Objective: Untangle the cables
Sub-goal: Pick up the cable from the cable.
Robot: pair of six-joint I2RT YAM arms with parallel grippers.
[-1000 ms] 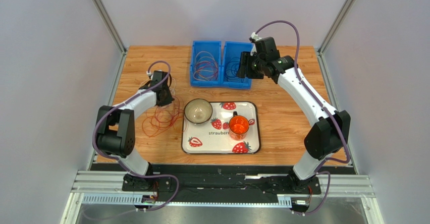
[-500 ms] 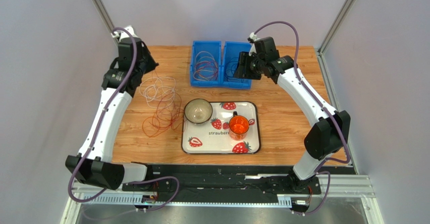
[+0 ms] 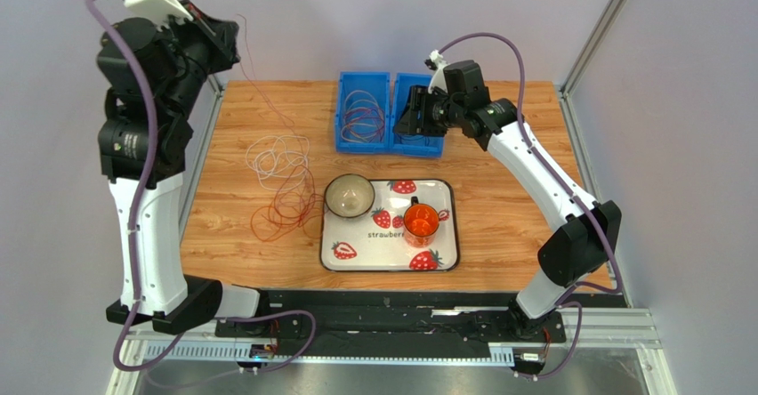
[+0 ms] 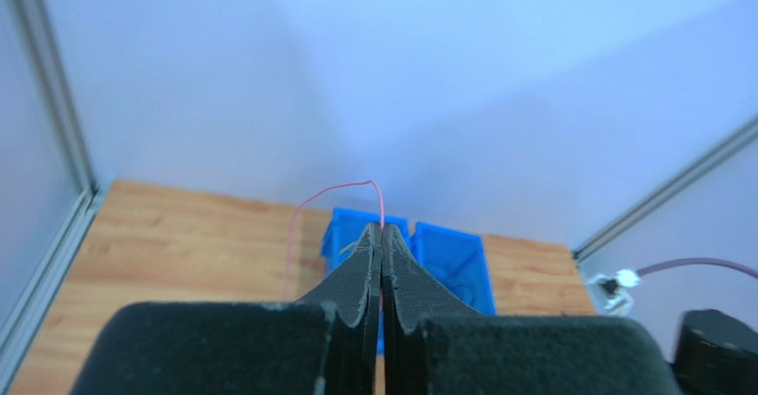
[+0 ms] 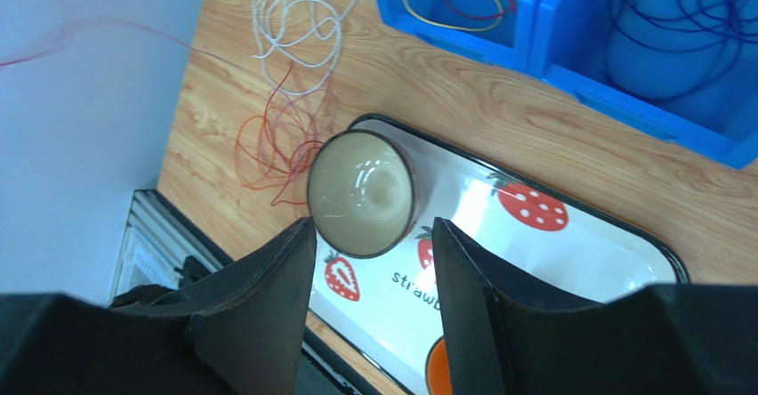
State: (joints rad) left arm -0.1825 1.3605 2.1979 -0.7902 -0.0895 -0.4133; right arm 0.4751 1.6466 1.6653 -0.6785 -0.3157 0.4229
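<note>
Cables [image 3: 283,186] sprawl on my desk [image 3: 507,190] in one red-and-white tangle, strands too fine to count. More coil inside two blue bins [image 3: 365,110]. My left hand [image 4: 382,239], high above, pinches one red strand [image 4: 334,190]. My right hand [image 5: 374,244] hangs half-wide, empty.

Wood-grain table [image 3: 498,199], glossy blue plastic bins [image 3: 392,101], glossy printed tray [image 3: 378,251]

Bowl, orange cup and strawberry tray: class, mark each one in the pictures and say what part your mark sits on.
bowl [image 3: 349,197], top external view, inside bottom of the bowl.
orange cup [image 3: 421,222], top external view, its open inside.
strawberry tray [image 3: 384,254], top external view, bare white floor between strawberries.
</note>
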